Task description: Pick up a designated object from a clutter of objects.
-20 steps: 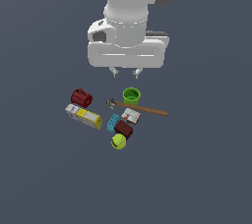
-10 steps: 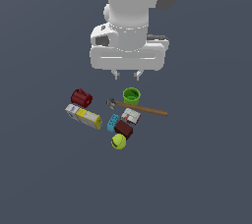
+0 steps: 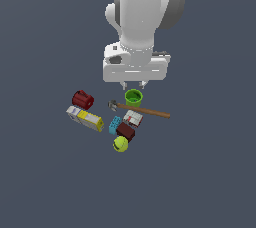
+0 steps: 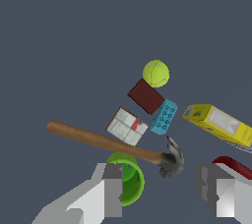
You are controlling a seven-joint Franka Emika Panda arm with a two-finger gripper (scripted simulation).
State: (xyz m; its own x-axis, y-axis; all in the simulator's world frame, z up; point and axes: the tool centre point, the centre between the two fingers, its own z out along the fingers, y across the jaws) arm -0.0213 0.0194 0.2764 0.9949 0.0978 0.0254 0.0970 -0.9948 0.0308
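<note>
Tool (image 3: 133,85) hangs above the green cup (image 3: 133,96), its fingers (image 4: 110,188) spread wide and holding nothing. The cup stands upright on the dark worktop (image 3: 45,182), at the edge of the clutter nearest the arm, far from any worktop edge or corner. The hammer (image 3: 140,109) lies just beside it, with its wooden handle very close to the cup; whether they touch I cannot tell. In the wrist view one finger covers part of the cup's rim, so the tool is not yet centred. I think it is best to centre it over the cup first, then to descend straight down so the fingers stay clear of the handle. The red mug (image 3: 82,100) is well apart.
</note>
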